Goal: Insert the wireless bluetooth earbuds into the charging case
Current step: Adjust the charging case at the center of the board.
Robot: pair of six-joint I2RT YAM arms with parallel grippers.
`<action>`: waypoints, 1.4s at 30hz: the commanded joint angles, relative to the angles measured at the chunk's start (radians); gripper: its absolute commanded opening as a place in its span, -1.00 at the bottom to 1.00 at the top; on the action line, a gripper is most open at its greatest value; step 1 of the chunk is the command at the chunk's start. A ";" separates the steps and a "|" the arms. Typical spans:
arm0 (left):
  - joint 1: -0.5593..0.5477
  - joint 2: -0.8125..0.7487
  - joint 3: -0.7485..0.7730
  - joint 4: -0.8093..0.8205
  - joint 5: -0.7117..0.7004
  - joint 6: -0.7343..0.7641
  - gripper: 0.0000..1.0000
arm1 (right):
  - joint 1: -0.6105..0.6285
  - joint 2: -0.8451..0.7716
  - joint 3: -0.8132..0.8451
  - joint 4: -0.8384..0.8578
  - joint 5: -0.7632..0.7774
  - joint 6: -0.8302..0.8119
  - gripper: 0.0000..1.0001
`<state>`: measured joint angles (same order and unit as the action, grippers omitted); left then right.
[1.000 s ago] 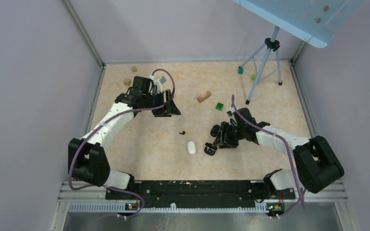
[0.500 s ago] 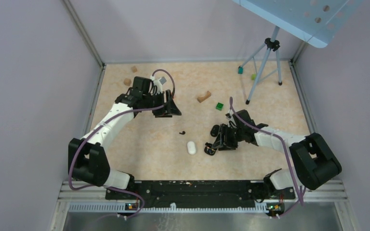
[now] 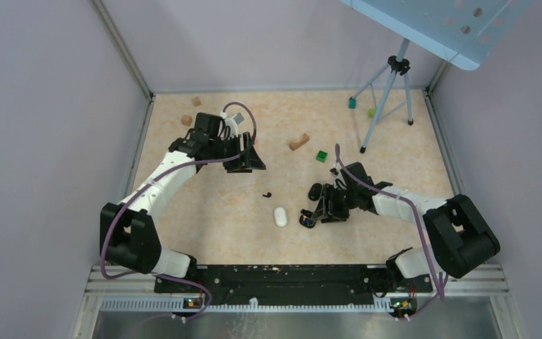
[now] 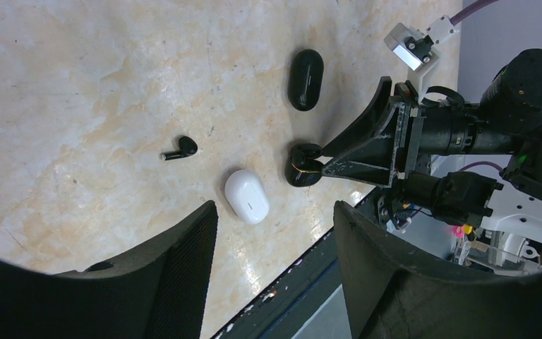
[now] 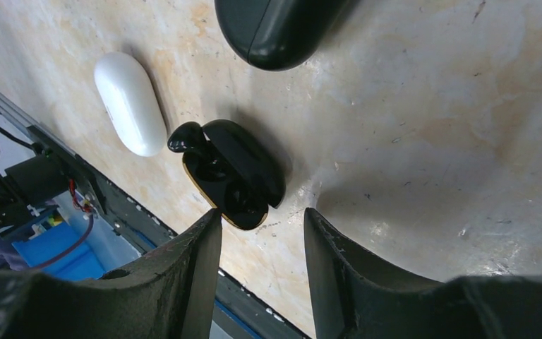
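The tabletop [image 5: 430, 141] is a smooth, marble-patterned surface with a soft sheen (fine scratches show close up). The open charging case [image 5: 233, 176] is glossy black plastic with a gold-toned rim. The closed black case [image 5: 275, 28] is satin black, and the white case [image 5: 130, 102] is smooth gloss plastic. The fingers [image 5: 176, 282] of the right gripper [image 5: 261, 236] are matt, grainy black.

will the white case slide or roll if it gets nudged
The white case looks glossy and rounded, so it would probably skid or spin on the smooth tabletop. Lying flat, it seems unlikely to tip; curved sides may slip.
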<state>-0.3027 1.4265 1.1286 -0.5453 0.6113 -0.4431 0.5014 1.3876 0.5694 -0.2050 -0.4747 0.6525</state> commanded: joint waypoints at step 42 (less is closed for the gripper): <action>-0.019 -0.042 -0.009 -0.147 -0.086 0.019 0.43 | 0.161 -0.133 0.028 -0.081 -0.074 0.059 -0.06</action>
<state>-0.3054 1.4136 1.0843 -0.6559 0.5583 -0.4511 0.6777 1.3678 0.5114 -0.0261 -0.6296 0.8478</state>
